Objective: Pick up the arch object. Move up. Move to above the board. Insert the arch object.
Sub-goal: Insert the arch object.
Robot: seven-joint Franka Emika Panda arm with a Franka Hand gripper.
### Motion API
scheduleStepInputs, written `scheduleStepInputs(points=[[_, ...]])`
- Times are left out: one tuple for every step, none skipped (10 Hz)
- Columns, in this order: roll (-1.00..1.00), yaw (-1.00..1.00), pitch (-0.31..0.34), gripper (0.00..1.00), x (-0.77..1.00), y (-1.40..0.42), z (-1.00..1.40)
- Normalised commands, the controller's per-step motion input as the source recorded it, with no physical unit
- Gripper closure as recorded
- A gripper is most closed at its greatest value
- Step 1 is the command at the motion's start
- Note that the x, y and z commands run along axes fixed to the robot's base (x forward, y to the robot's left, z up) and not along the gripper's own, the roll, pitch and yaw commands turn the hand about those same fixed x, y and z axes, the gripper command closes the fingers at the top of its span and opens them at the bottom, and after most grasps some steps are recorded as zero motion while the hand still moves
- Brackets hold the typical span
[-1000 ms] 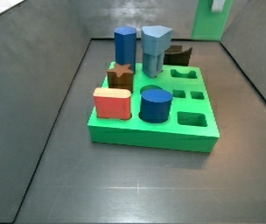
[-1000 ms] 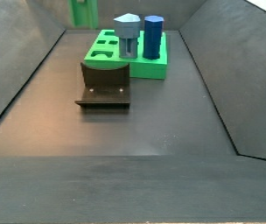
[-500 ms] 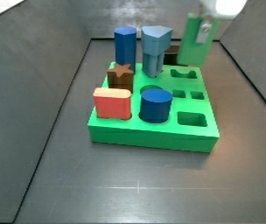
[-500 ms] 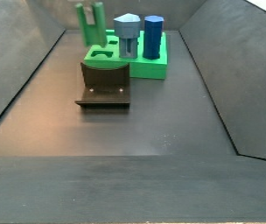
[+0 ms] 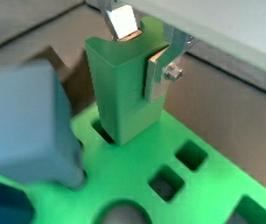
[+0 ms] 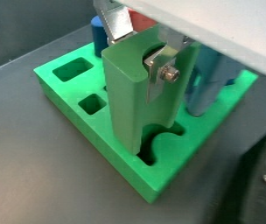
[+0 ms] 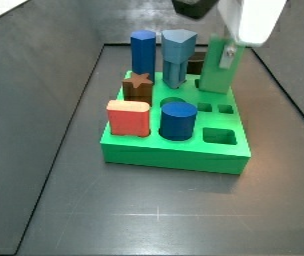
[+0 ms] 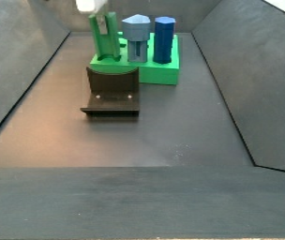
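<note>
In both wrist views the tool (image 5: 143, 54) is clamped on the arch object (image 5: 122, 87) — silver fingers (image 5: 161, 68) pressed flat on its sides, its lower end just above a cut-out of the board (image 5: 206, 188); a blue peg (image 5: 28, 122) stands close beside it. In a wrist view the arch object's (image 6: 139, 92) notched foot hovers just over an arch-shaped hole.

In a side view the tool (image 7: 230, 42) holds the piece upright at the board's (image 7: 175, 152) far right corner, near a grey-blue peg (image 7: 179, 56).

In a side view the fixture (image 8: 112, 90) stands against the board's near side.
</note>
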Motion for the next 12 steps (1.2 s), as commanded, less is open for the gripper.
scheduleStepInputs(points=[[0.05,0.02,0.11,1.0,-0.06,0.03,-0.28],[0.06,0.12,0.073,1.0,-0.22,0.23,-0.09],[0.0,0.13,0.024,1.0,-0.32,0.32,0.0],[0.0,0.06,0.01,1.0,-0.37,0.35,0.0],[0.0,0.01,0.074,1.0,0.0,0.09,-0.18],[0.0,0.0,0.13,1.0,0.36,0.0,-0.22],[-0.04,0.0,0.176,1.0,0.59,0.0,-0.26],[-0.08,-0.05,0.216,1.0,0.71,0.03,-0.3],[-0.07,-0.02,0.213,1.0,0.55,0.13,-0.39],[-0.07,0.0,0.164,1.0,0.37,0.1,-0.43],[-0.06,0.0,0.154,1.0,0.31,0.06,-0.46],[-0.01,0.0,0.093,1.0,0.16,0.0,-0.51]])
